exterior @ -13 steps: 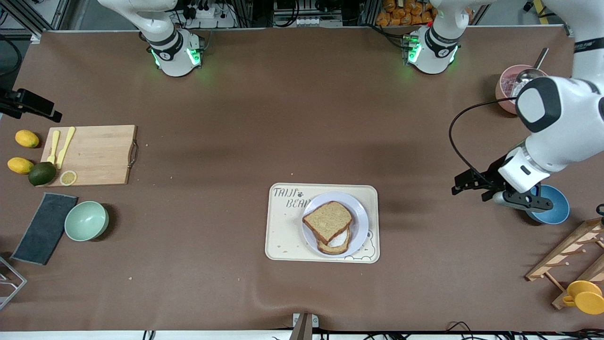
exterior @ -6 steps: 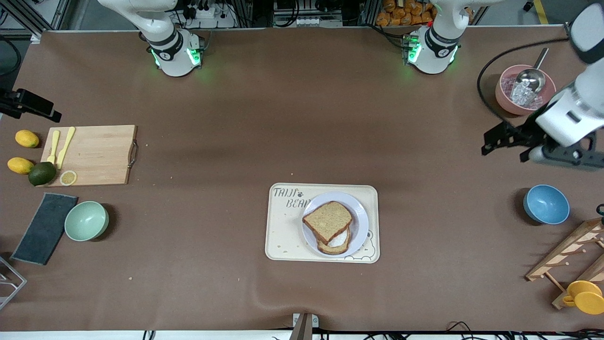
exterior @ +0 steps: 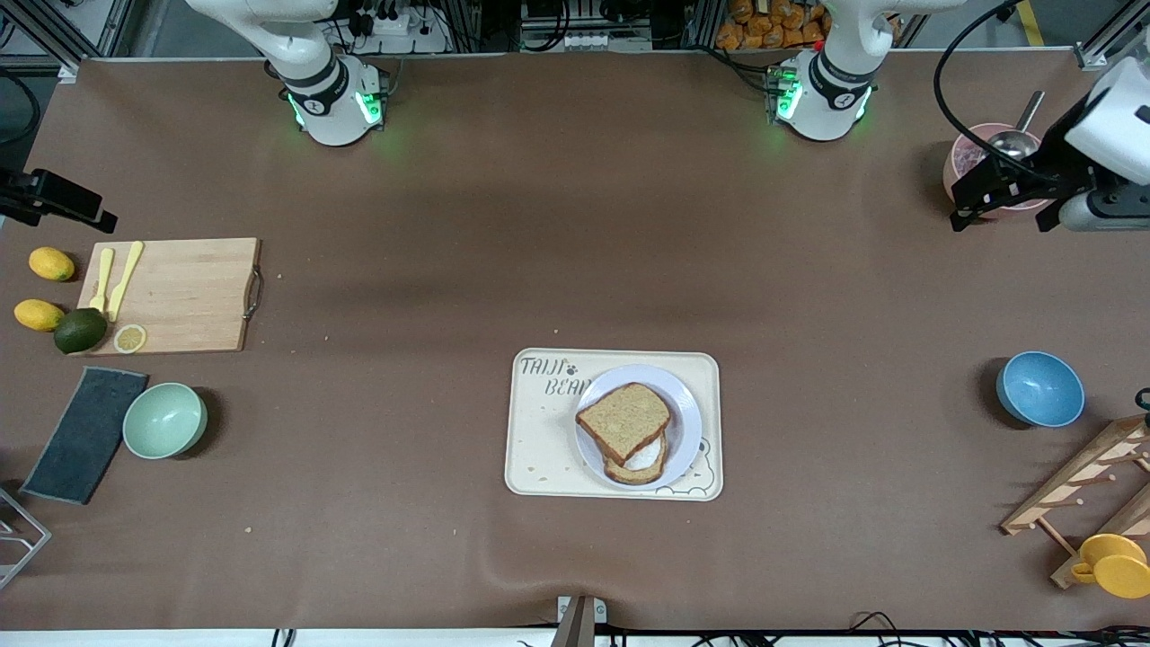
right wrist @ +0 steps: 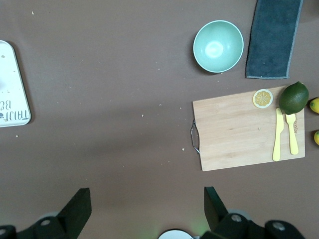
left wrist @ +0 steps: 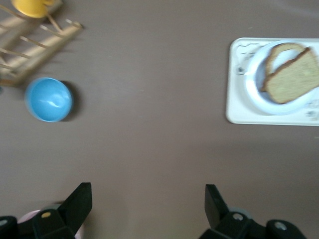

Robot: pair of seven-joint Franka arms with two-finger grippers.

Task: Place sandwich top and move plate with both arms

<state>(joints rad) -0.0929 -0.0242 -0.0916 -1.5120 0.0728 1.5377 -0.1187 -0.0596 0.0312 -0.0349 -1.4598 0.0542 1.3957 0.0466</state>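
The left claw (left wrist: 145, 206) hangs with its black fingers spread wide and nothing between them, up in the air over the pink bowl (exterior: 975, 171) at the left arm's end of the table (exterior: 575, 270); that bowl holds a metal scoop (exterior: 1013, 137); the right claw (right wrist: 145, 209) is likewise spread and empty, over bare brown table near the wooden cutting board (right wrist: 247, 128), and shows at the left edge of the front view.

The sandwich top (exterior: 623, 420), a squarish slice of coarse light-brown bread with a darker crust, lies skewed on a lower slice (exterior: 640, 467) with white egg showing at the edge; both sit on the plate (exterior: 687, 409), round, pale and raised at the rim; the plate rests on a cream rectangular tray (exterior: 539, 431) with rounded corners and printed lettering.

A glossy blue bowl (exterior: 1040, 388) stands near a slatted wooden rack (exterior: 1083, 481) with a yellow cup (exterior: 1114, 564).

On the board lie a yellow plastic knife and fork (right wrist: 285, 133) and a lemon slice (right wrist: 262, 98); beside it a dark avocado (right wrist: 293, 97), two lemons (exterior: 45, 288), a pale green bowl (right wrist: 218, 46) and a dark grey cloth (right wrist: 274, 37).
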